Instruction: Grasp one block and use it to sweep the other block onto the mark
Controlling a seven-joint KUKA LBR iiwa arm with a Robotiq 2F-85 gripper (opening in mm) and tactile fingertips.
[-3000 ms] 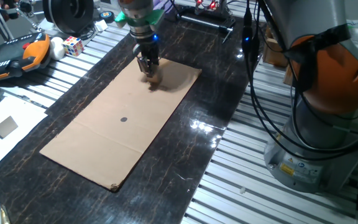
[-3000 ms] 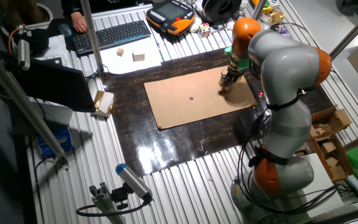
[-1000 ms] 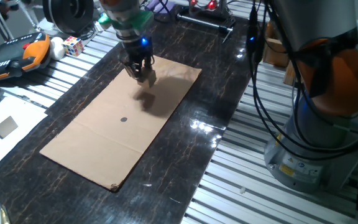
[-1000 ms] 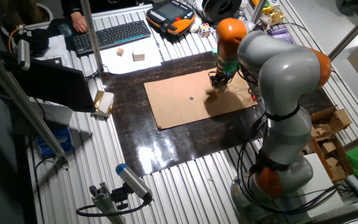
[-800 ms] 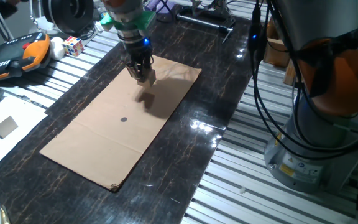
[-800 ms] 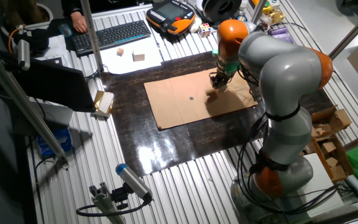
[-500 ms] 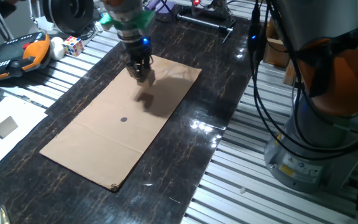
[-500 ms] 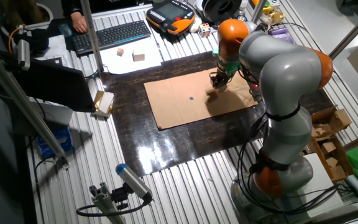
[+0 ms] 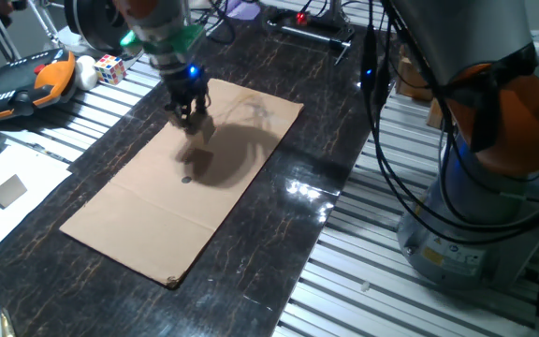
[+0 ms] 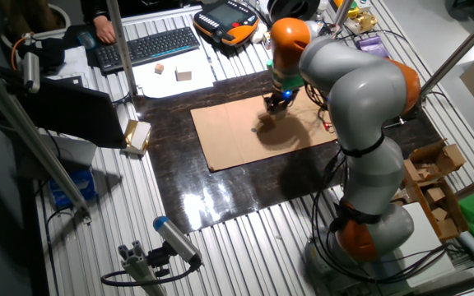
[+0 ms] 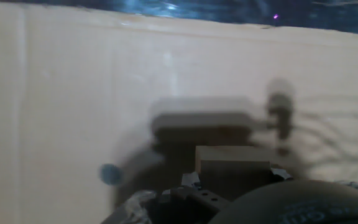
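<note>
The two-finger pincer [image 9: 189,120] hangs low over the flat brown cardboard sheet [image 9: 138,211], fingers pointing down, with a blue light glowing on the wrist just above it. In the hand view a small light-tan wooden block [image 11: 232,160] sits right at the fingertips, so the pincer looks clenched on it, though the blur hides the contact itself. In the other fixed view the pincer [image 10: 269,108] stands toward the middle of the sheet [image 10: 229,144].

The second small tan cube of the task cannot be picked out in any view; the shadowed patch ahead of the held block in the hand view is too blurred to name.

The small dark round mark [image 11: 109,173] shows in the hand view near the held block, on its left. In one fixed view the mark [image 9: 185,179] lies just in front of the pincer, at the edge of the arm's shadow.

The sheet rests on a dark marbled worktop [image 9: 307,197]. A multicoloured puzzle cube [image 9: 110,67] sits well apart on the metal slats beside the worktop.
</note>
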